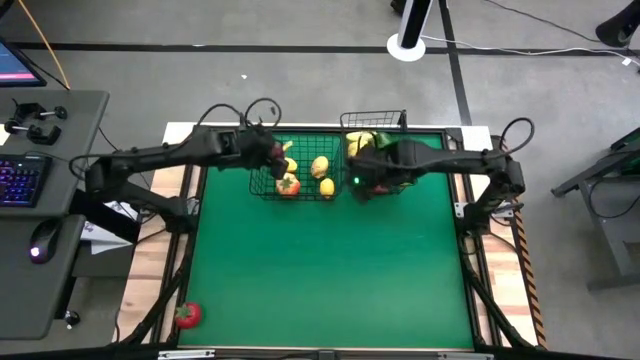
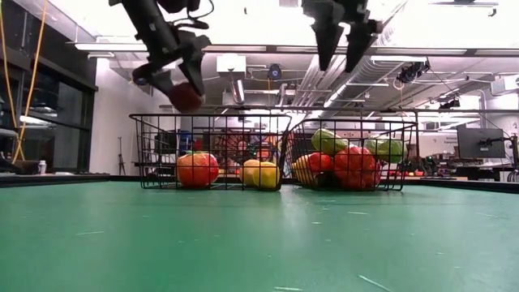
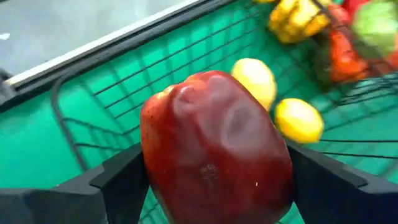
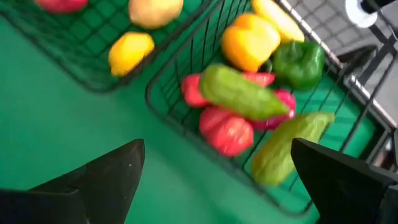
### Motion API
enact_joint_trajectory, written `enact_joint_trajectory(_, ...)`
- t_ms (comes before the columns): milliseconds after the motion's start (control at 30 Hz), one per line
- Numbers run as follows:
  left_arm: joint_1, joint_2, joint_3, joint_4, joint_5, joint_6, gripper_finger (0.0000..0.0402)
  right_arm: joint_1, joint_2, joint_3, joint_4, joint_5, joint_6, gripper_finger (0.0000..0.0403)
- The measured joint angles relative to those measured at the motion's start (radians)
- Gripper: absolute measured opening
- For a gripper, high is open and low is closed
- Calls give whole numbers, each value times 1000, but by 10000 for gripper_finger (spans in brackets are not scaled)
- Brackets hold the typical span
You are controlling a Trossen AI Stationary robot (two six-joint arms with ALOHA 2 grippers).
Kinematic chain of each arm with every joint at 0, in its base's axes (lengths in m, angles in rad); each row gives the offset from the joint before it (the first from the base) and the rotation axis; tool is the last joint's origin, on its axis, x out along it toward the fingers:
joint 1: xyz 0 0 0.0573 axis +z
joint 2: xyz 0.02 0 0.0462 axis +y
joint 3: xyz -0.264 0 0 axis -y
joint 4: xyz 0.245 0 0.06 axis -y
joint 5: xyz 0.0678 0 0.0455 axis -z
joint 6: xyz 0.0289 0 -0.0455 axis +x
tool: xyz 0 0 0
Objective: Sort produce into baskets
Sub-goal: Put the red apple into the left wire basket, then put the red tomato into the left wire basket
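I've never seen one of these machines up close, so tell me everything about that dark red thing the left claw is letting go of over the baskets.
It is a dark red toy apple, glossy and smooth like plastic, rounded with a dimple and faint scuffs on its skin. The left claw is opening to let it go, one dark finger on each side. It hangs in the air above the left basket, clear of the wire rim, touching nothing but the fingers. Below it in that basket lie two yellow lemons.

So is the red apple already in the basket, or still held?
Not in it yet: the left end effector is releasing the red apple above the left basket.
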Motion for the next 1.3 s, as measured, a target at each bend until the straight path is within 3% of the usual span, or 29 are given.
enact_joint_trajectory(133,28,15,0,14,-16,93,318,82,-19,0,-53,5,106,397)
enact_joint_trajectory(300,64,44,0,52,58,152,324,174,-38,0,-59,66,213,397)
enact_joint_trajectory(567,98,85,0,49,232,161,376,217,-42,0,-77,105,255,397)
enact_joint_trajectory(700,57,61,0,31,380,146,393,207,-42,0,-80,149,250,397)
enact_joint_trajectory(900,-209,-56,0,-121,351,4,394,177,-41,0,-78,201,220,397)
enact_joint_trajectory(1100,-595,-126,-37,-187,296,-366,394,153,-41,0,-69,218,167,397)
enact_joint_trajectory(1233,-813,-104,-44,-224,311,-589,394,140,-41,0,-51,224,125,397)
enact_joint_trajectory(1300,-883,-68,-44,-295,367,-693,394,135,-41,0,-40,224,97,397)
